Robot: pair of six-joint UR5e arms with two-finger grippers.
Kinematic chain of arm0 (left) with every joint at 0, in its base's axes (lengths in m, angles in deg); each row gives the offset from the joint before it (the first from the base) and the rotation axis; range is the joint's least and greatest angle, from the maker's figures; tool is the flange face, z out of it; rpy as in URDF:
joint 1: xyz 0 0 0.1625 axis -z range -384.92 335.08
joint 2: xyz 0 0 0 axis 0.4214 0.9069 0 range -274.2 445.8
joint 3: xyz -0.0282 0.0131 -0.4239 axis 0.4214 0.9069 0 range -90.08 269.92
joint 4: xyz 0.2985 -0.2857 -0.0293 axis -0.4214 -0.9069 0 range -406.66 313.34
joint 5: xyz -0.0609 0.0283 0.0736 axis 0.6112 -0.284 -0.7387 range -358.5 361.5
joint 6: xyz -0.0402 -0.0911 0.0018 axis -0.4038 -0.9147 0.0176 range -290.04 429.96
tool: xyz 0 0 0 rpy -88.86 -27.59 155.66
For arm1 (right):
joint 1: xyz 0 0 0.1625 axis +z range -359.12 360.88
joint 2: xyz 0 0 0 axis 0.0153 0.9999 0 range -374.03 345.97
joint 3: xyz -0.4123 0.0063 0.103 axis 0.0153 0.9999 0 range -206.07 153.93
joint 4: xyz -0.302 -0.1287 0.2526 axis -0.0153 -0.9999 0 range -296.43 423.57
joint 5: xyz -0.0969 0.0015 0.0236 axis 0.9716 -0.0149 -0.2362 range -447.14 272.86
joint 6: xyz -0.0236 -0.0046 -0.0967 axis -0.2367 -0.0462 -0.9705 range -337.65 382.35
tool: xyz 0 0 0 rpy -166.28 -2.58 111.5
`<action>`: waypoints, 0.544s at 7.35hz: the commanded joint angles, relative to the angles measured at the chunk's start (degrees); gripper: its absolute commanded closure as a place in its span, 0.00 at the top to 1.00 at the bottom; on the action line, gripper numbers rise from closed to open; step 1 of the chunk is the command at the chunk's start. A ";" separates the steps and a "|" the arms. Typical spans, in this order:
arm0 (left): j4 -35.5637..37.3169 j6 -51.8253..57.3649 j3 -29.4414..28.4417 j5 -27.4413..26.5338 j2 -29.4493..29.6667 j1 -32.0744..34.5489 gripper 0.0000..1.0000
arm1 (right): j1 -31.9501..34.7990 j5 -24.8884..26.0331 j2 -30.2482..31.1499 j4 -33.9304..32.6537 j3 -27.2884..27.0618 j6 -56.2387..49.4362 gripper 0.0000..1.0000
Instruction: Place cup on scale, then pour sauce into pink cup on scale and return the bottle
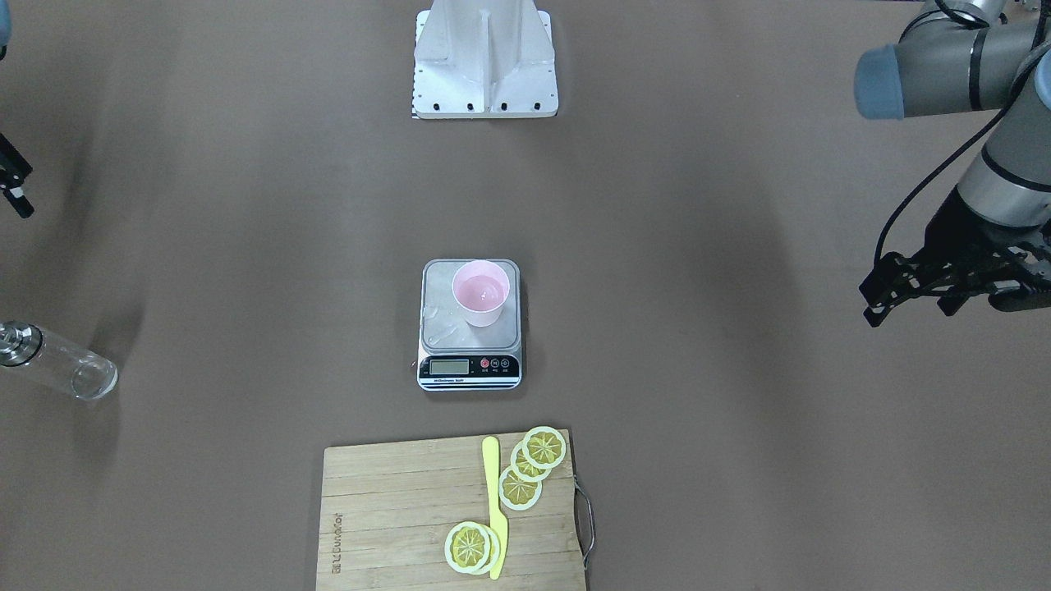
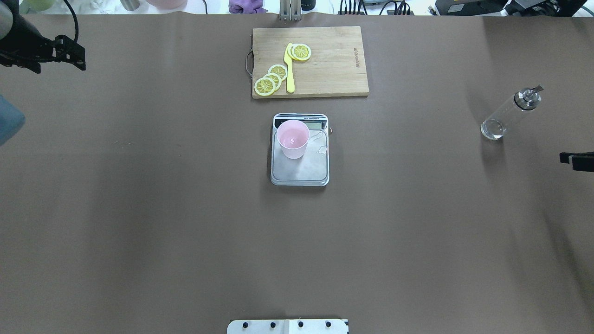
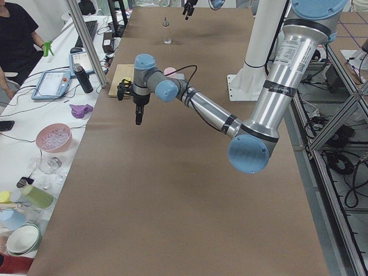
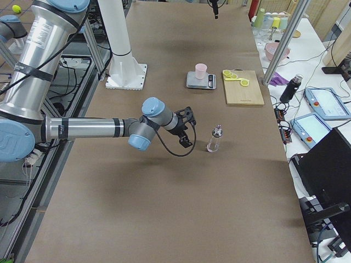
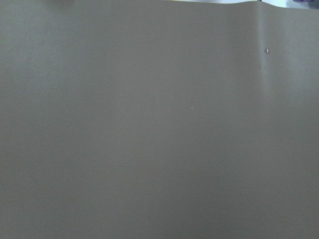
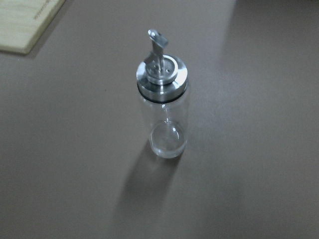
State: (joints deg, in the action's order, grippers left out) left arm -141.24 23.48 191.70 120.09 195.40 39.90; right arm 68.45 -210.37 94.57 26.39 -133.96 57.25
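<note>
Even, diffuse overhead light; broad soft shadows on brown table (image 2: pixel 185 232). Right wrist view: bottle (image 6: pixel 163 112) shadow toward 7 o'clock, cap glinting. Left wrist view dim, flat. Scale (image 2: pixel 300 169) platform mildly reflective.

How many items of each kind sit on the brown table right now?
Pale pink plastic cup: 1
Silver steel kitchen scale: 1
Clear glass bottle with silver cap: 1
Bamboo cutting board: 1
Yellow plastic knife: 1
Lemon slices: 5
Total: 10

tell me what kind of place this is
Likely a robotics lab staging a kitchen task: robot arms at a brown table, a kitchen scale holding a pink cup, teach pendants nearby.
</note>
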 commanded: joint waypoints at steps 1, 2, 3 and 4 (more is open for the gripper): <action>-0.08 0.15 -0.09 -0.11 0.00 -0.05 0.98 | 15.91 -20.30 -11.88 -30.64 1.28 -17.50 1.00; -0.08 0.16 -0.09 -0.11 0.00 -0.05 0.98 | 16.62 -15.69 -16.27 -36.41 3.89 -23.32 1.00; -0.08 0.24 -0.18 -0.20 0.00 -0.05 0.98 | 15.50 -11.55 -19.79 -43.60 8.09 -29.39 1.00; -0.26 0.33 -0.61 -0.20 0.00 -0.05 0.98 | 15.75 -4.46 -23.48 -50.81 13.53 -37.28 1.00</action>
State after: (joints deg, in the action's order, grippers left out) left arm -141.36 23.72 191.43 119.92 195.40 39.86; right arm 83.99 -221.73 75.87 -15.09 -126.26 29.12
